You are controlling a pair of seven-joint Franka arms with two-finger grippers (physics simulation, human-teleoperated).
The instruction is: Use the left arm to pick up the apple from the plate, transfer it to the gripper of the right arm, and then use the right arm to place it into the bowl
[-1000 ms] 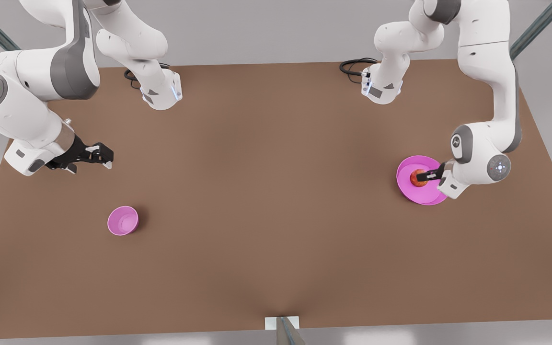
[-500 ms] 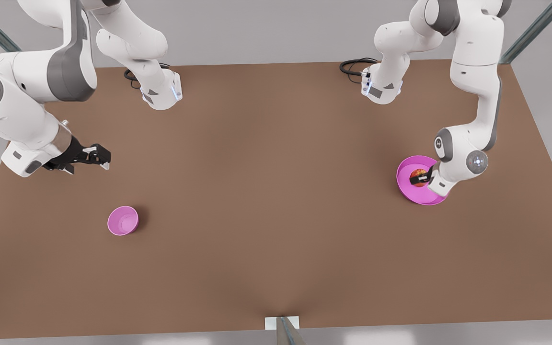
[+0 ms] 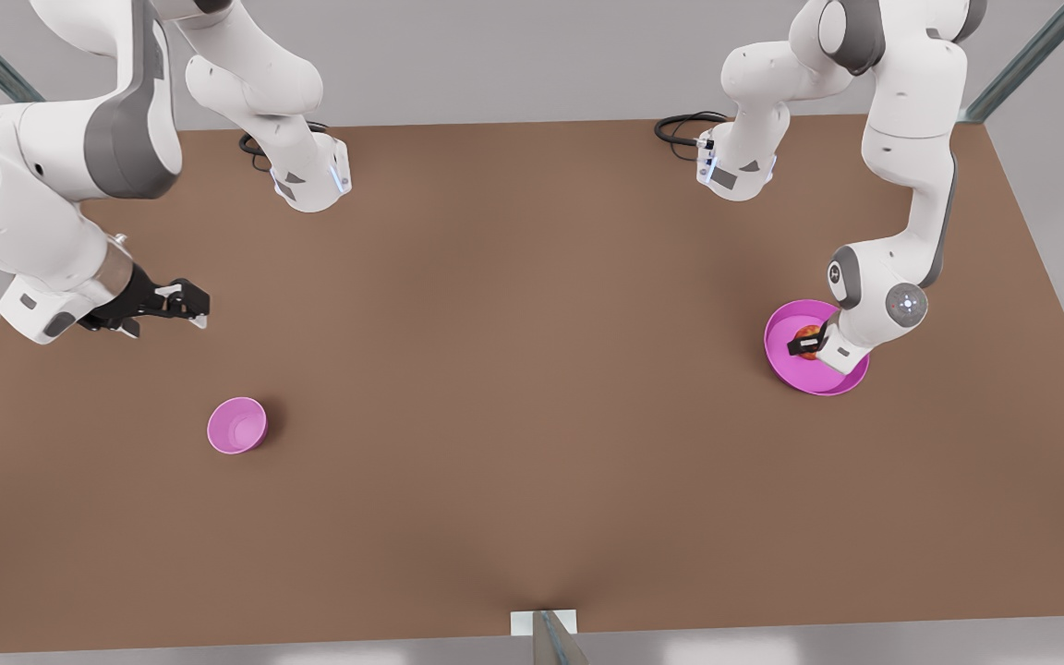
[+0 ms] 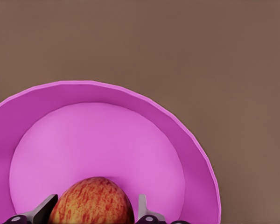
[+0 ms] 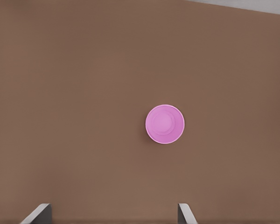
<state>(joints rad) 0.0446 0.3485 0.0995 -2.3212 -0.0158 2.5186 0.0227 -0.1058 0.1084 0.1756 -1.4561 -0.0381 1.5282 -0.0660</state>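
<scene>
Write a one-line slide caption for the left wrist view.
Left tool open, fingers either side of the apple resting on the plate.

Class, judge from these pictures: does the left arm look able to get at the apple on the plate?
Probably yes. The left pincer is open, one finger on each side of the apple on the plate, with nothing else between them.

Apple (image 3: 807,332) on plate (image 3: 786,362) — bowl (image 3: 236,426) well apart
</scene>
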